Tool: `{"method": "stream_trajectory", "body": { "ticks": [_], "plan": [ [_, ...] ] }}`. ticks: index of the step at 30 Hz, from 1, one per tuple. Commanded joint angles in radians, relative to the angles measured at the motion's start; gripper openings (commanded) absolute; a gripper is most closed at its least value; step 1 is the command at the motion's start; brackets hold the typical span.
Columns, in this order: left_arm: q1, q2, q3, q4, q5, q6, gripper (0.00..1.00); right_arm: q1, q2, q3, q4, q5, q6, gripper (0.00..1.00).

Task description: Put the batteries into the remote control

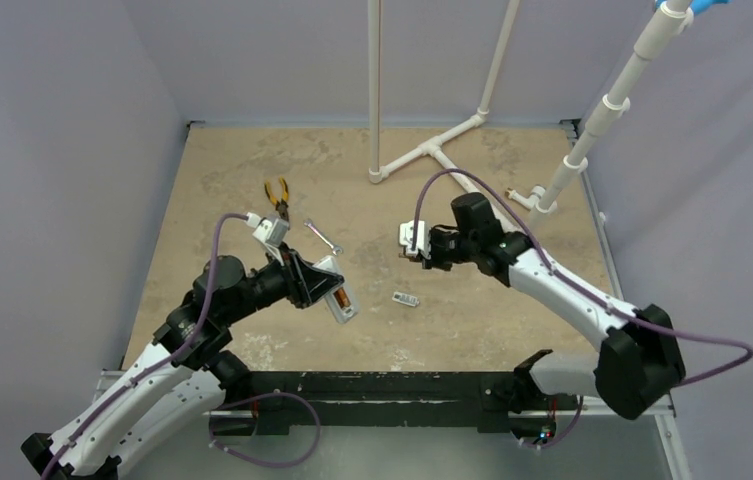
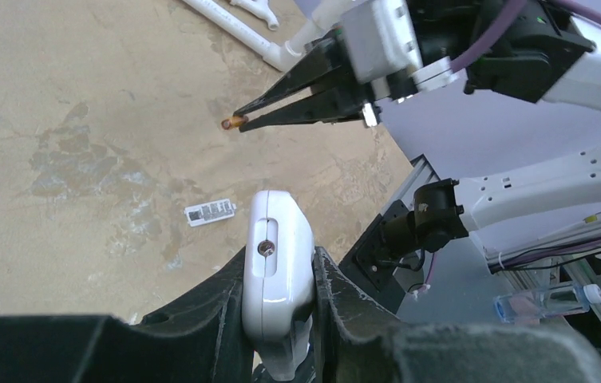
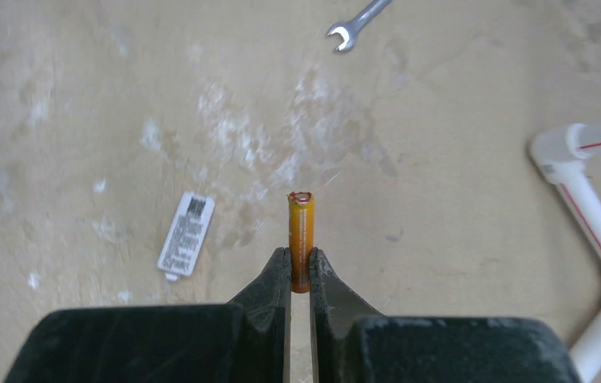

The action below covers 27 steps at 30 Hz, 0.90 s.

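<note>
The battery (image 3: 300, 227), likely light and slippery, is being pinched at one end by the right jaws, the remote control (image 2: 278, 263) by the left jaws.

Pliers (image 1: 277, 195) on table (image 1: 512, 320); wrench (image 1: 323, 237) near, right; cover plate (image 1: 407, 299) nearer; pipe frame (image 1: 430, 152) at back.

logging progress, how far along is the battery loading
Done: cover plate is off, on the table; orange in the remote recess suggests one battery loaded. In hand: left gripper holds the remote, right gripper pinches another battery. Left: seat it.
</note>
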Motion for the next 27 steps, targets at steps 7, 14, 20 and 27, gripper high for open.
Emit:
{"method": "stream_trajectory", "body": {
  "ticks": [7, 14, 20, 27],
  "plan": [
    [0.003, 0.086, 0.035, 0.079, -0.012, -0.024, 0.00, 0.211, -0.360, -0.020, 0.253, 0.331, 1.010, 0.00],
    [0.012, 0.205, 0.093, 0.140, 0.032, -0.024, 0.00, 0.218, -0.402, -0.003, 0.116, 0.427, 1.200, 0.00],
    [0.013, 0.261, 0.060, 0.270, 0.037, -0.097, 0.00, 0.217, -0.347, 0.032, 0.093, 0.436, 1.211, 0.00],
    [0.013, 0.308, -0.013, 0.410, 0.029, -0.188, 0.00, 0.217, -0.388, -0.123, 0.318, 0.440, 1.314, 0.00]
  ]
}}
